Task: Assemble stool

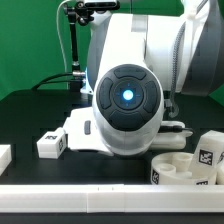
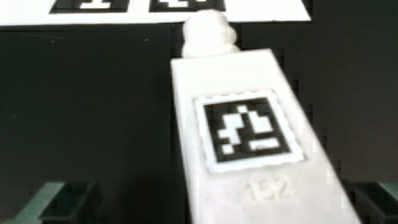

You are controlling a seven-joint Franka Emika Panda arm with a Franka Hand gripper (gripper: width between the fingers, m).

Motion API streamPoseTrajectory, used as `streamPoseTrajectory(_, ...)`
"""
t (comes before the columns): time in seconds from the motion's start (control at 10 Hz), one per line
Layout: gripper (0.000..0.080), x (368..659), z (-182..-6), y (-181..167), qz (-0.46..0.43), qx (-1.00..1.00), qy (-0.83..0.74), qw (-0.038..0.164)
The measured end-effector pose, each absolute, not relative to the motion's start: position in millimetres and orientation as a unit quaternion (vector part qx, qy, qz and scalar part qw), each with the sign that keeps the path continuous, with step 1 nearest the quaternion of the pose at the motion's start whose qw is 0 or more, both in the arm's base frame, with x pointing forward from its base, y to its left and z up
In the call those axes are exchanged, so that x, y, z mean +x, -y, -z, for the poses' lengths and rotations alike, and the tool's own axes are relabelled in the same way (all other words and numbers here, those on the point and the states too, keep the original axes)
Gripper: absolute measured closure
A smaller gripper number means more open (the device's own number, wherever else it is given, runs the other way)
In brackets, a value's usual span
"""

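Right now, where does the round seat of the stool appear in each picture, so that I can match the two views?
Exterior view: the seat lies low on the exterior view's right, beside a tagged leg.
Wrist view: the seat is not in it; a lying leg fills the middle.
Shared landmark: the black table, which also shows around the lying leg in the wrist view.

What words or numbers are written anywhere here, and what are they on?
Raised marks low on the white plastic blocky stool leg: too blurred to read, perhaps digits.
Black-and-white square tag on that leg: a pattern, no letters.
Tags on the flat white marker board and the round white seat: patterns only.
No other words or brands readable.
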State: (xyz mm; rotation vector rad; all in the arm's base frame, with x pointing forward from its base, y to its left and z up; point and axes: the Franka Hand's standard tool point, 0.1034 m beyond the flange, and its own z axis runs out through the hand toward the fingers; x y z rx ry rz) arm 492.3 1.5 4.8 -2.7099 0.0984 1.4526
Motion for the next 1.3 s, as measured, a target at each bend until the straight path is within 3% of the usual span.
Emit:
streamPoseTrajectory(0.2,0.015,491.7,-3.6,-1.6,-0.471,-0.881,-0.033,0.032)
streamPoseTrajectory(0.3,0.0281,491.7,-3.6,-1.2,-0.471,-0.881,-0.033,0.032)
streamPoseTrajectory(0.4,0.0281,491.7,-3.6,-0.9,-0.471,-0.881,-0.034,0.032)
streamPoseTrajectory(0.5,0.0428,491.7,-3.7,-0.7,-0.471,-0.881,-0.034,0.033)
streamPoseTrajectory(0.8,0.0463,493.8,-6.7,-0.1,-0.47,-0.881,-0.034,0.034)
streamPoseTrajectory(1.0,0.0463,505.1,-32.6,-1.0,-0.472,-0.88,-0.033,0.04)
streamPoseTrajectory(1.2,0.0463,522.5,-71.4,-11.4,-0.47,-0.881,-0.037,0.039)
streamPoseTrajectory(1.3,0.0462,527.7,-76.5,-13.0,-0.463,-0.885,-0.04,0.037)
